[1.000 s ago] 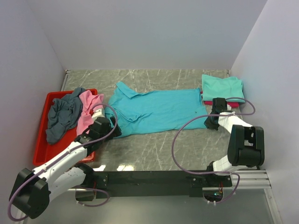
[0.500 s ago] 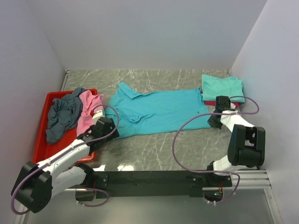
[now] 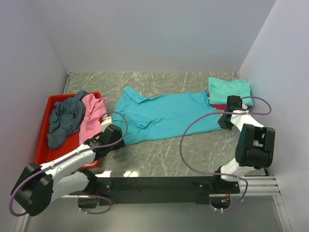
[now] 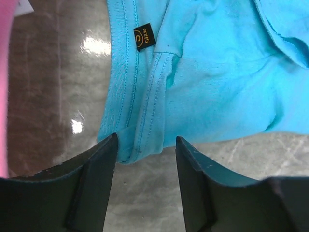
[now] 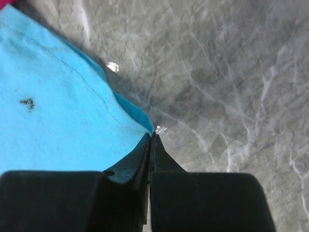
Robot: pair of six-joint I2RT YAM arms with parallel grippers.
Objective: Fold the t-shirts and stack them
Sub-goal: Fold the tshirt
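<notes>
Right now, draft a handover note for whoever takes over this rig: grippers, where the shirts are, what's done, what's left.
Left gripper: open, fingers straddling the turquoise shirt's near-left corner, not yet clamped.
Right gripper: shut on that shirt's near-right hem corner.
Turquoise shirt lies spread on the table, unfolded.
Pink shirt and grey shirt lie crumpled in the red tray.
Mint-green shirt sits folded on a crimson one, far right.
Done: two stacked. Left: fold and stack turquoise, pink, grey.
</notes>
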